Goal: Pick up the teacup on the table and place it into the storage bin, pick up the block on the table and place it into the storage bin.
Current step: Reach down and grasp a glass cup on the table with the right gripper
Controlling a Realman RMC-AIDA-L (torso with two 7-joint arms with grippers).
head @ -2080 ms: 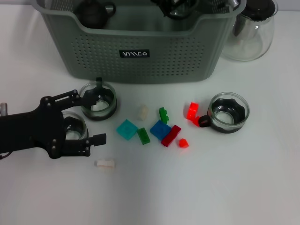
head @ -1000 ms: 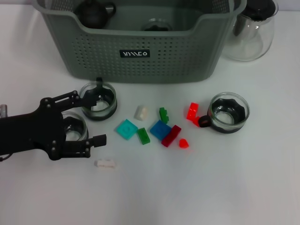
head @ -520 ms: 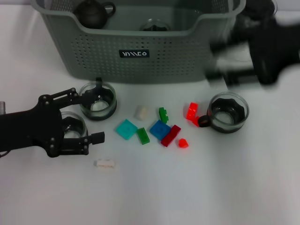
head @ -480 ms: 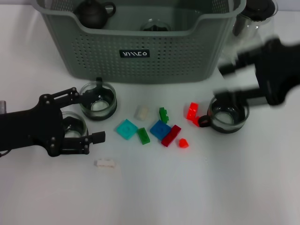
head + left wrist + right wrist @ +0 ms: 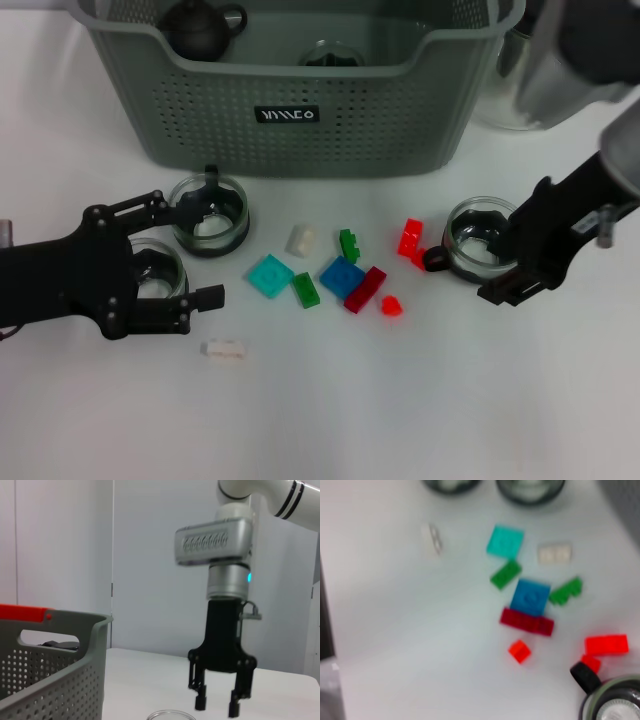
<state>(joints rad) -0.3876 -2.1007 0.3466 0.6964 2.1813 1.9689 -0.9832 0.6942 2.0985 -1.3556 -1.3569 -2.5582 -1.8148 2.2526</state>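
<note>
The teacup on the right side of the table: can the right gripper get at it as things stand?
Probably yes. The right gripper hangs open beside the teacup, whose top is uncovered; only small red blocks lie on its far side.

We see the left gripper point(image 5: 205, 255) low on our left, fingers spread; the right gripper point(image 5: 508, 258) reaches down, fingers parted.

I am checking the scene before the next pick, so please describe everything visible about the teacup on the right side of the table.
The right teacup is clear glass with a dark inner band and a black handle pointing toward the red blocks. It stands upright on the white table, apparently empty. The right claw, open, hovers at its right edge.
</note>
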